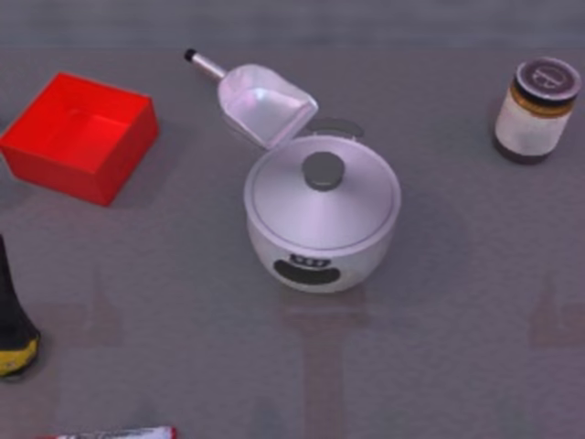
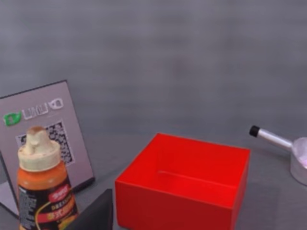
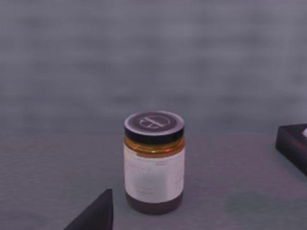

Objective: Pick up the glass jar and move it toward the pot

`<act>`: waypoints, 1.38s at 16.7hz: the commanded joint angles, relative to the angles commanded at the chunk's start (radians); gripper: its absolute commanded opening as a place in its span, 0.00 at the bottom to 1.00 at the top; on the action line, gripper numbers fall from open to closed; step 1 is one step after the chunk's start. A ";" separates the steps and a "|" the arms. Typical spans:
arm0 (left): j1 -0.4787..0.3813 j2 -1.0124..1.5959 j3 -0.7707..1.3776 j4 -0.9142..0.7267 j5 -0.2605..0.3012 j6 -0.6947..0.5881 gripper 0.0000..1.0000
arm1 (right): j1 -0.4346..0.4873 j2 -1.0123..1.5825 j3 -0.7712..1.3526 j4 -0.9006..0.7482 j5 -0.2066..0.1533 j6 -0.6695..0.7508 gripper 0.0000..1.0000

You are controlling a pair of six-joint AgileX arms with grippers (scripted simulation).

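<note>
Upright, glass jar (image 3: 154, 163), label illegible

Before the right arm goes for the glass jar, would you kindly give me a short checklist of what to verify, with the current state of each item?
1. Glass jar upright on the table at the far right: ok.
2. Jar lid on: ok.
3. Space around the jar free for a grasp: ok in the top view; a dark object sits off to one side in the right wrist view.
4. Path from jar to pot free of obstacles: ok; the white scoop lies behind the pot.
5. Right hand open: cannot tell.
6. Left arm out of the way: ok; its wrist camera faces the red box.
</note>
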 joint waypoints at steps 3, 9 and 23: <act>0.000 0.000 0.000 0.000 0.000 0.000 1.00 | -0.001 0.004 0.008 -0.003 0.000 -0.001 1.00; 0.000 0.000 0.000 0.000 0.000 0.000 1.00 | -0.022 0.169 0.262 -0.098 0.002 -0.038 1.00; 0.000 0.000 0.000 0.000 0.000 0.000 1.00 | -0.055 1.552 1.530 -0.934 -0.058 -0.332 1.00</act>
